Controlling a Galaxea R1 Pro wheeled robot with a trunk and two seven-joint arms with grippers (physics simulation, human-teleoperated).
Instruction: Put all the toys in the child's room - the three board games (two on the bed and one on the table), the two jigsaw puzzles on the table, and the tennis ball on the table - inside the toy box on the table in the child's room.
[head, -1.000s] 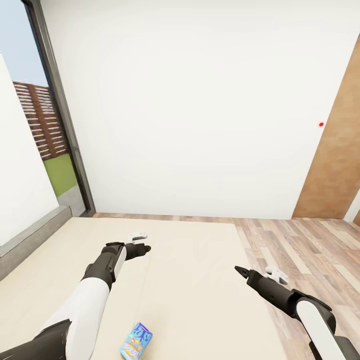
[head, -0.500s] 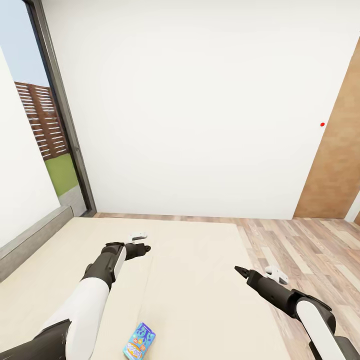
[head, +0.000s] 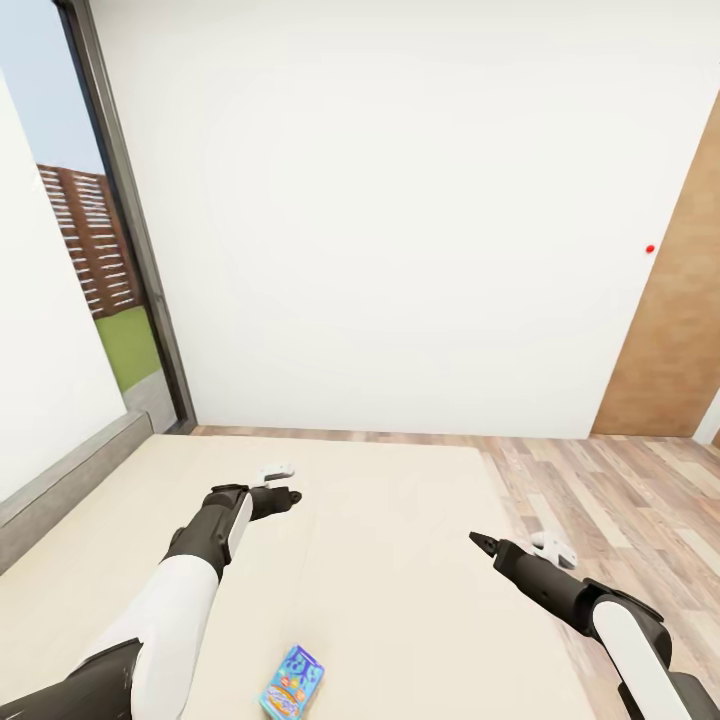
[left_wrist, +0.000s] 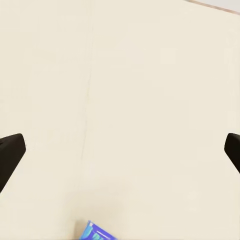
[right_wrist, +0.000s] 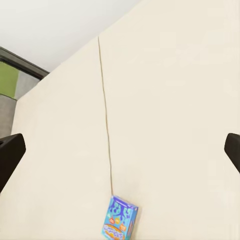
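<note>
Blue game box lying on the bed, nearer the robot than either pincer

The small blue board game (head: 292, 684) is lying flat on the bed (head: 400, 560), just beside the mattress seam, its long axis running roughly along that seam. The left pincer (head: 283, 484) is hovering farther up the seam with jaws spread and empty; the right pincer (head: 520, 546) is hanging well off to the box's other side, also spread. Judging by this, the left arm is sitting nearer and would need drawing back toward the box.
</note>
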